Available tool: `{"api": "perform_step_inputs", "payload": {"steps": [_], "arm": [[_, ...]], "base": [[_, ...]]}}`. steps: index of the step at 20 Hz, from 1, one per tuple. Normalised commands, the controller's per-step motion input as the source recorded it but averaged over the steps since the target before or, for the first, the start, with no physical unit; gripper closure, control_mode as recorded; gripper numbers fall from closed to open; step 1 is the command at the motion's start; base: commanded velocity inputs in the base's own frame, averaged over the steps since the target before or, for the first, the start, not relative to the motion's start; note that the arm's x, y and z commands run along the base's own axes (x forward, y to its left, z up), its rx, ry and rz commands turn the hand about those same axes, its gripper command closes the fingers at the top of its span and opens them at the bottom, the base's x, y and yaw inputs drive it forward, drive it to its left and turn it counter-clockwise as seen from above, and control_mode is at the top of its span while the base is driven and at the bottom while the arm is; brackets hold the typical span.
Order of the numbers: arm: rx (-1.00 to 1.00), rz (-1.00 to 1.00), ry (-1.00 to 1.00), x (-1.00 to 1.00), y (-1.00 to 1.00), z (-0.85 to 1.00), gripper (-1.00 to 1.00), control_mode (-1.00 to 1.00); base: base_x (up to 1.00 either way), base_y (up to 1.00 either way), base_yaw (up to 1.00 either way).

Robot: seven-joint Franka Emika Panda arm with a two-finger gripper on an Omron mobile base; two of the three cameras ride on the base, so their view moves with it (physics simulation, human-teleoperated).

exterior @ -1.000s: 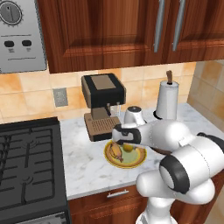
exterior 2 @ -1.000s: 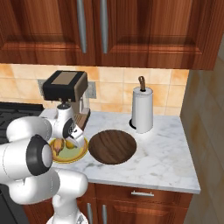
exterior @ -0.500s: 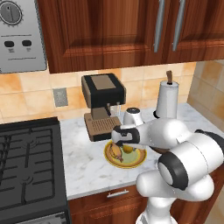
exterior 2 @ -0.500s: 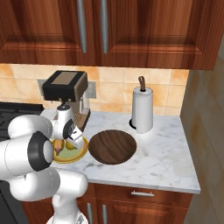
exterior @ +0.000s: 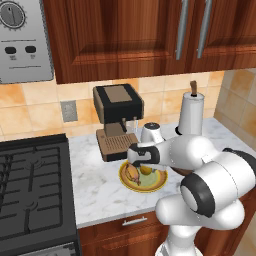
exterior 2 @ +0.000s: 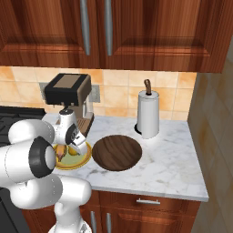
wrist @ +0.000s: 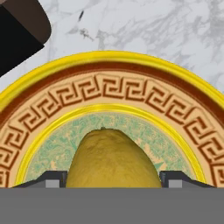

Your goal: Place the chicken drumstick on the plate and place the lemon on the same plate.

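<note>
We are hovering our gripper (wrist: 112,181), unmoved over the last second, fingers spread around the lemon (wrist: 111,159) on the plate (wrist: 109,94) beside the chicken drumstick (exterior: 132,173), likely releasing.

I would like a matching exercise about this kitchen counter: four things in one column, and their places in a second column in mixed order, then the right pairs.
Things:
1. golden-brown chicken drumstick
2. dark brown round wooden board
3. white paper towel roll
4. black and brown coffee machine

Places:
A. upright near the tiled wall, behind the board
B. on the round yellow-rimmed plate, beside the yellow lemon
C. behind the plate, by the wall
D. flat on the marble, right of the plate

Pairs: 1-B, 2-D, 3-A, 4-C
</note>
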Motion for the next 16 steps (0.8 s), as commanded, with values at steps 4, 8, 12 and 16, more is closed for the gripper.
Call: {"api": "perform_step_inputs", "payload": {"steps": [4,8,12,16], "arm": [[0.00,0.00,0.00,0.00,0.00,0.00,-1.00,-1.00],[0.00,0.00,0.00,-0.05,0.00,0.29,-1.00,-1.00],[0.00,0.00,-0.01,-0.41,0.00,0.65,-1.00,-1.00],[0.00,0.00,-0.02,-0.62,0.00,0.75,-1.00,-1.00]], "base": [[0.00,0.00,0.00],[0.00,0.00,0.00],[0.00,0.00,0.00],[0.00,0.00,0.00]]}}
